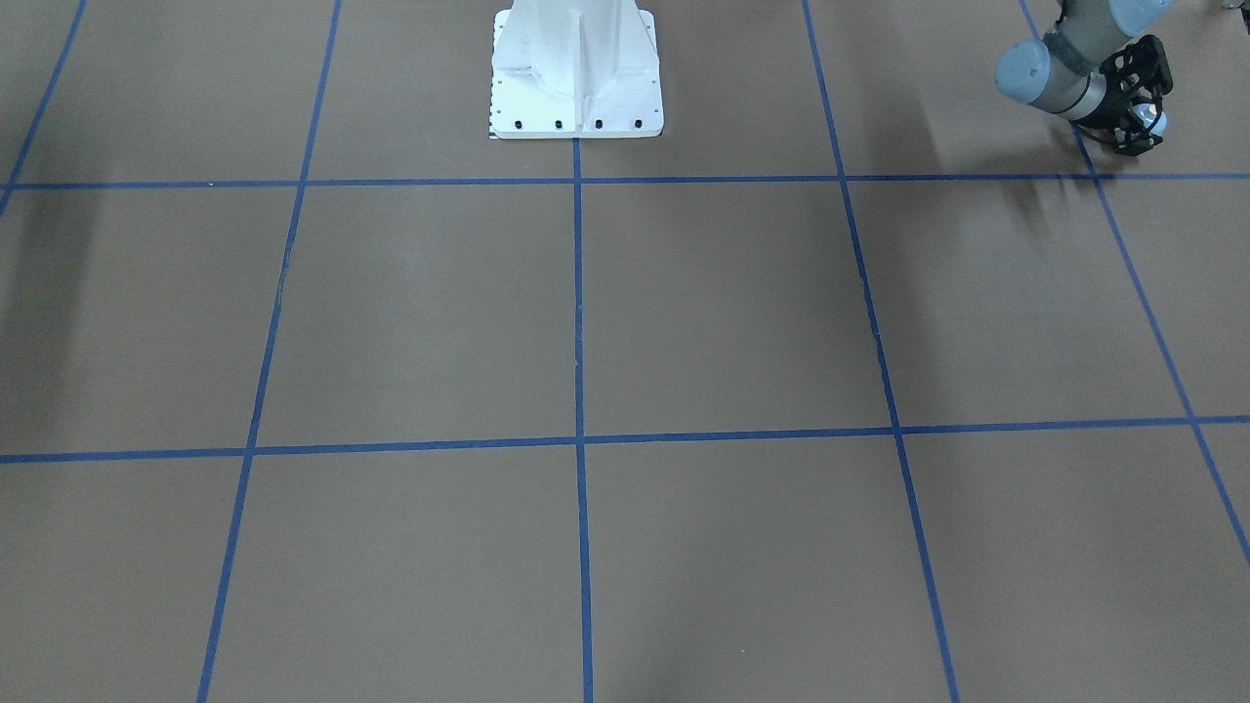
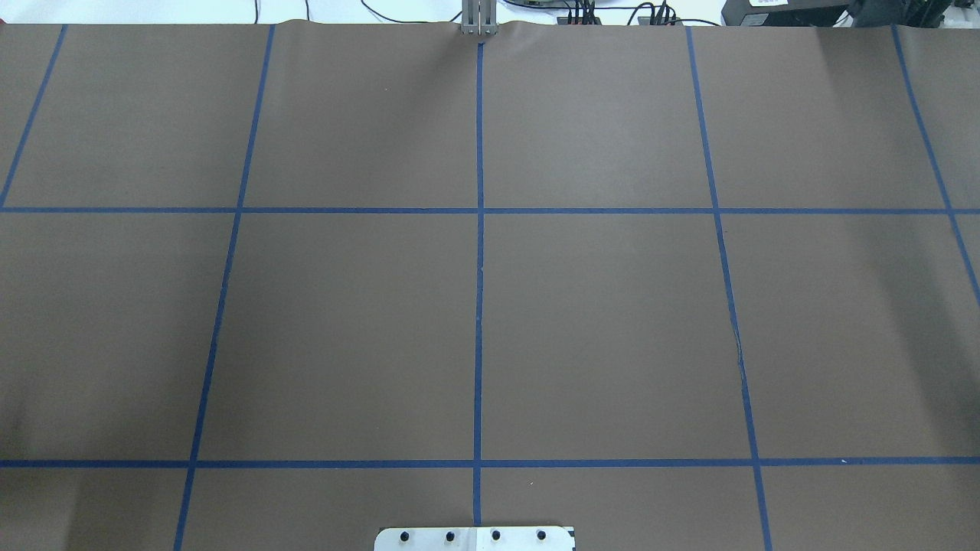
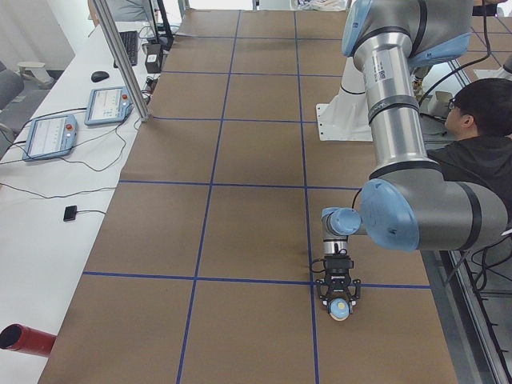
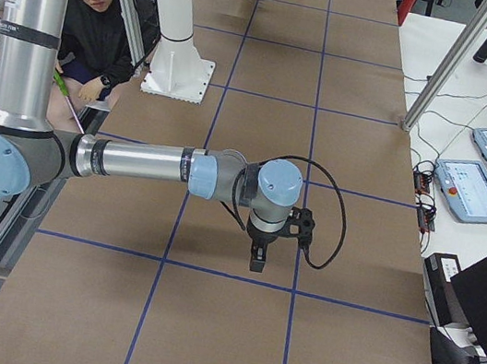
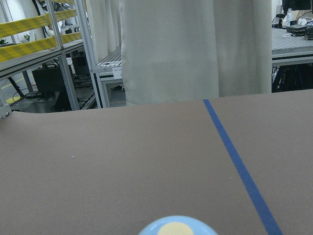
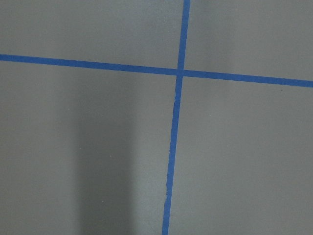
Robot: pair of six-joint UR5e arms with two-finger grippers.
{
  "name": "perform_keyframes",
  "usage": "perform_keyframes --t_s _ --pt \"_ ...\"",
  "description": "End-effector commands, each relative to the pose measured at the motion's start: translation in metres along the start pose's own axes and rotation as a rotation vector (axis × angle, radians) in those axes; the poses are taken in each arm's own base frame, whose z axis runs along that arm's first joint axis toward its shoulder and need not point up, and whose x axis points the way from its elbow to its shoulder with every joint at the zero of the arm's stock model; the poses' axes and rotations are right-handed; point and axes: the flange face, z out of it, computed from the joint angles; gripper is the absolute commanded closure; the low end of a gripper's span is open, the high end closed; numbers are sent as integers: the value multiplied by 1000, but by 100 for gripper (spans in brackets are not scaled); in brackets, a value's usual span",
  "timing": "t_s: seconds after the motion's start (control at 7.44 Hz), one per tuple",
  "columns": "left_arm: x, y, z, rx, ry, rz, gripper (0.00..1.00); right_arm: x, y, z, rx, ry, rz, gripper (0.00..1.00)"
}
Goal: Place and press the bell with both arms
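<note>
The light-blue bell (image 3: 339,309) with its cream button sits between the black fingers of my left gripper (image 3: 339,302), low over the brown table beside a blue tape crossing. The front-facing view shows that gripper (image 1: 1141,132) at its top right, shut on the bell (image 1: 1154,121). The bell's top (image 5: 177,228) fills the bottom edge of the left wrist view. My right gripper (image 4: 257,257) points down over the table near a tape line. It shows only in the exterior right view, so I cannot tell its state. The right wrist view shows only tape lines.
The white pedestal (image 1: 576,83) stands at the robot's side of the table. A seated person (image 3: 478,132) is beside it. Two teach pendants (image 3: 50,136) lie on the white side table. A red cylinder (image 3: 22,339) lies at the near corner.
</note>
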Motion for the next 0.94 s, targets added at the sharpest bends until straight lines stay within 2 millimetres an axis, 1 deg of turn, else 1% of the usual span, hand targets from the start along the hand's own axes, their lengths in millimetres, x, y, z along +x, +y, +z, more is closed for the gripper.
perform_keyframes --t_s 0.0,0.13,0.27,0.4,0.54,0.67,0.81 --pt "-14 -54 -46 -44 2 144 100 0 -2 0 0 0 5 0" --pt "-10 -66 -63 -43 -14 181 100 0 -3 -1 1 0 6 0" --pt "9 -80 -83 -72 -34 208 100 0 -3 -1 1 0 7 0" --pt "39 -82 -113 -126 -33 219 100 0 -3 0 0 0 8 0" --pt "84 -78 -158 -184 -15 236 100 0 -3 0 0 0 8 0" --pt "141 -95 -208 -204 53 246 100 2 -4 2 -3 1 11 0" --pt "200 -112 -275 -207 181 287 100 5 -4 5 -10 1 18 0"
